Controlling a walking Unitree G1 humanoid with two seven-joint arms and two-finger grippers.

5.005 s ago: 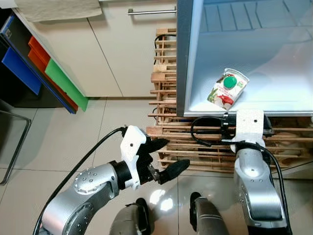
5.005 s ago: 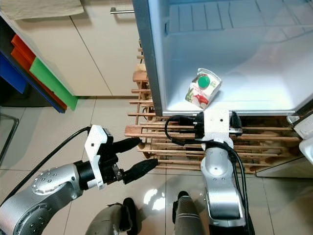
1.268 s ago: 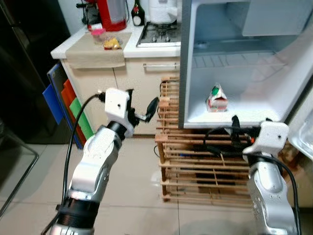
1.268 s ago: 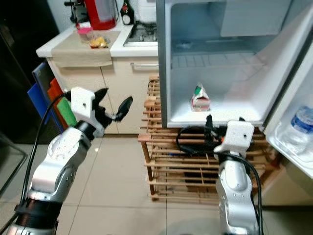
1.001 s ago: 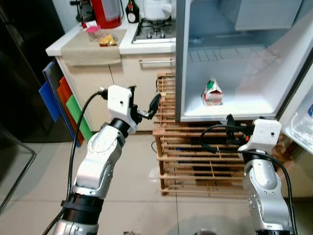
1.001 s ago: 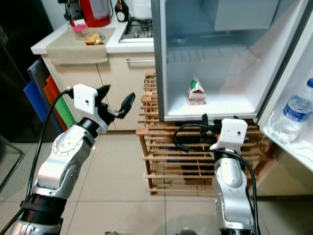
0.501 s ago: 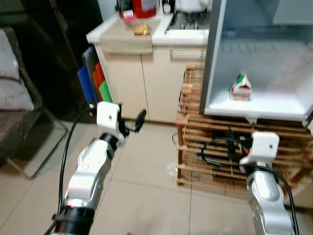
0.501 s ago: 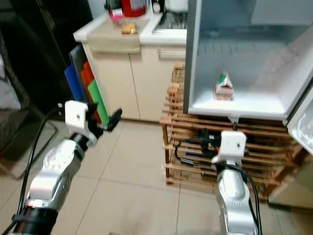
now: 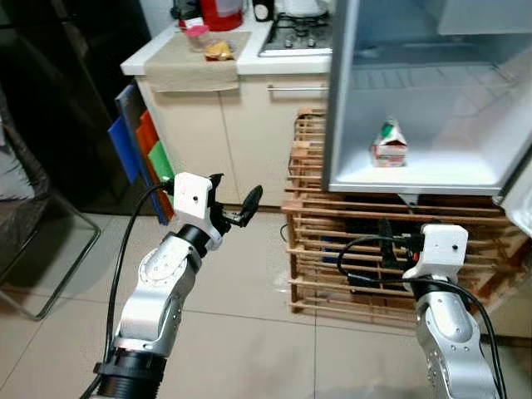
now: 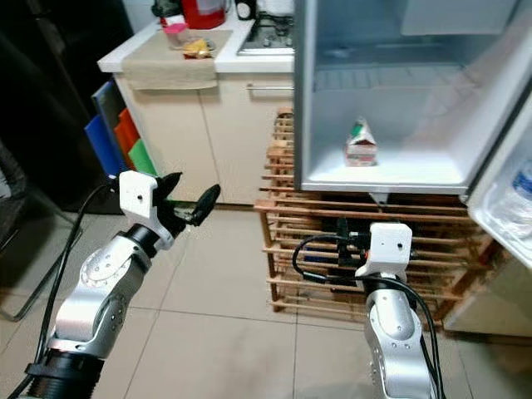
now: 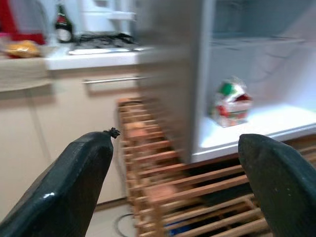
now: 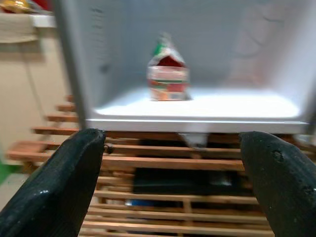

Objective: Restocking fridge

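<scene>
A small red, white and green carton (image 9: 388, 143) stands upright on the bottom shelf of the open fridge (image 9: 432, 179). My left gripper (image 9: 235, 202) is raised over the tiled floor, well left of the fridge. It is open, with nothing between its fingers (image 11: 81, 187). My right gripper (image 9: 391, 243) is held low in front of the wooden rack under the fridge. It is also open and empty. The right wrist view looks past its spread fingers (image 12: 59, 187) at the carton (image 12: 168, 74).
A slatted wooden rack (image 9: 320, 249) carries the fridge. To the left is a counter with a beige cloth (image 9: 195, 62) and a stove. Blue, orange and green boards (image 9: 141, 145) lean beside it. A chair frame (image 9: 41, 266) stands far left. The fridge door holds a water bottle (image 10: 522, 187).
The camera has pulled back from the fridge and swung, so the whole picture has shifted. Both grippers stay open and empty, and the carton stays on the shelf.
</scene>
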